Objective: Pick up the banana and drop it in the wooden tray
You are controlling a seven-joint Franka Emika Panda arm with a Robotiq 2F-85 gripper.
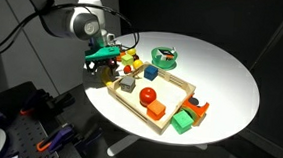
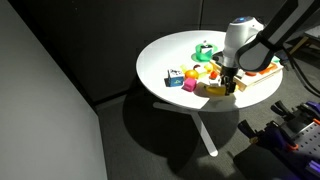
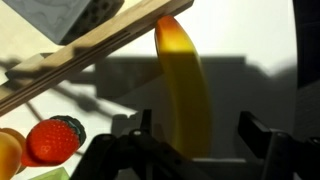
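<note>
In the wrist view the banana [image 3: 185,85] lies on the white table just outside the rim of the wooden tray [image 3: 90,48], its length running away from the camera. My gripper [image 3: 200,140] is open and low over it, with a finger on each side of the banana's near end. The left finger is close to the banana; a gap shows at the right finger. In both exterior views the gripper [image 1: 107,67] [image 2: 230,84] hangs at the tray's end [image 1: 132,101] [image 2: 262,78]. The banana shows as a yellow shape under it [image 2: 214,90].
The tray holds a grey block [image 1: 127,84], a red ball [image 1: 148,94] and an orange block [image 1: 156,111]. A green block [image 1: 184,121] sits at its corner. A round green bowl [image 1: 165,58] stands behind. A toy strawberry [image 3: 55,140] and a blue cube [image 2: 175,79] lie nearby. The table edge is close.
</note>
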